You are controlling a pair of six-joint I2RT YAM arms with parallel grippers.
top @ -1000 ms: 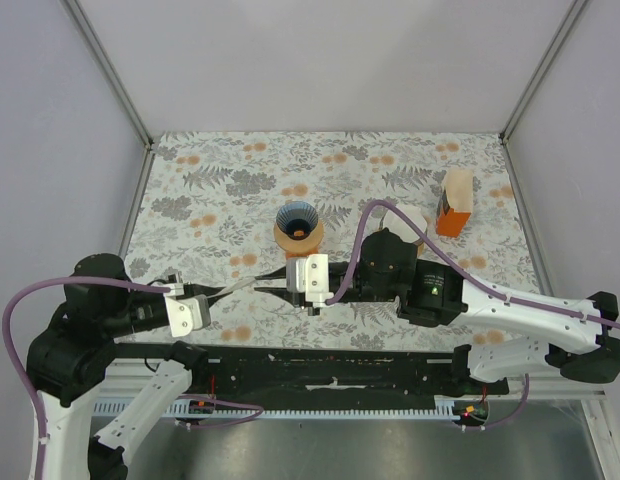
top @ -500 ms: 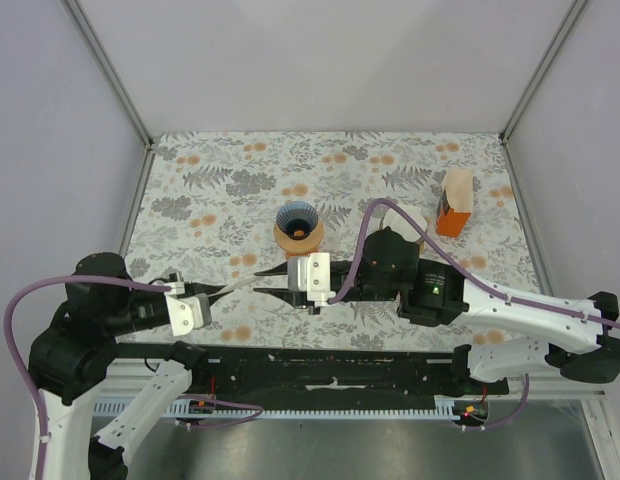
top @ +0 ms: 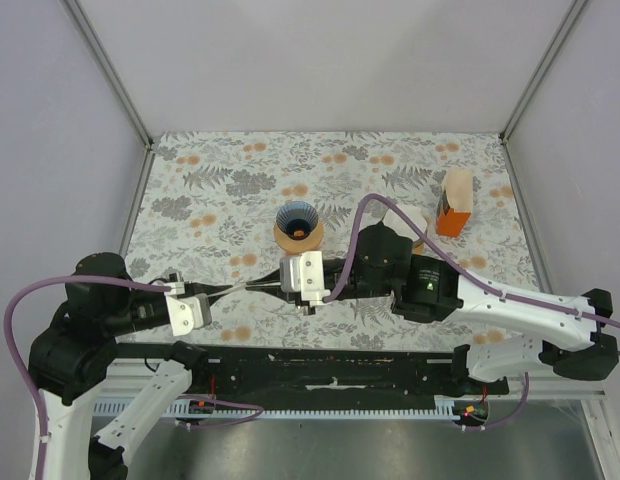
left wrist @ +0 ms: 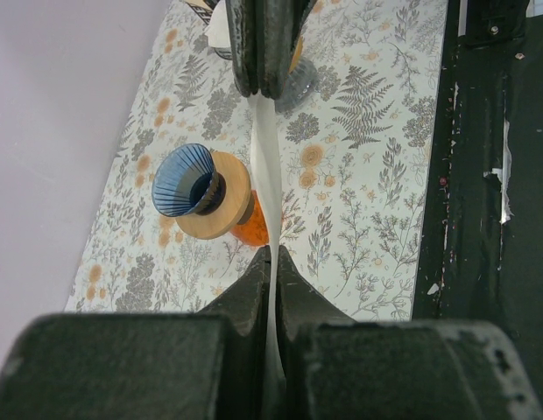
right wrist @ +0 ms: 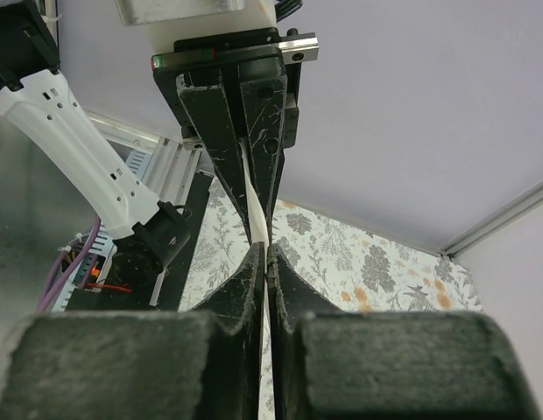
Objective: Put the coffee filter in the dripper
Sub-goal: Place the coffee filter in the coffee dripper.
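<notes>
The coffee filter [left wrist: 266, 175] is a flat white sheet seen edge-on, stretched in the air between both grippers. My left gripper [left wrist: 271, 255] is shut on one end of it. The right gripper [right wrist: 267, 251] is shut on the other end, and its fingers [left wrist: 263, 52] face mine tip to tip. In the top view the filter [top: 240, 289] hangs between the left gripper [top: 222, 292] and the right gripper [top: 256, 287], just in front of the dripper [top: 298, 222]. The dripper [left wrist: 186, 179] is a ribbed blue cone on a wooden ring over an orange base, standing upright with nothing in it.
An orange box [top: 455, 204] stands at the right of the floral mat, with a white round object [top: 408, 219] beside it, partly behind the right arm. A black rail [top: 320, 365] runs along the near edge. Grey walls and metal posts enclose the table.
The right gripper has slid left toward the left gripper and its jaws, slightly apart before, have shut on the filter. The left arm has stayed put.
</notes>
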